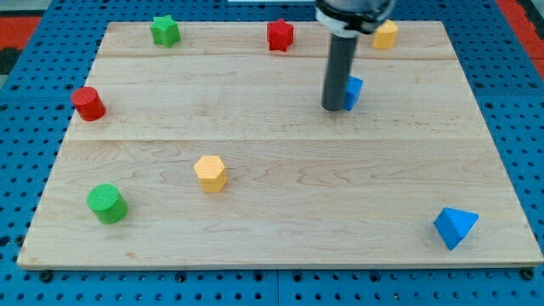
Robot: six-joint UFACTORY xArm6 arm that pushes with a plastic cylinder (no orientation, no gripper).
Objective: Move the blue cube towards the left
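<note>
The blue cube (354,91) sits on the wooden board (280,170) at the view's upper right, partly hidden behind my dark rod. My tip (334,107) rests on the board just left of the cube, touching it or nearly so. Only the cube's right part shows.
A green star block (165,31) and a red block (280,35) lie along the top edge, and a yellow block (385,35) at top right. A red cylinder (87,103) is at left, a green cylinder (107,203) at bottom left, a yellow hexagonal block (210,172) at lower middle, and a blue wedge-shaped block (454,226) at bottom right.
</note>
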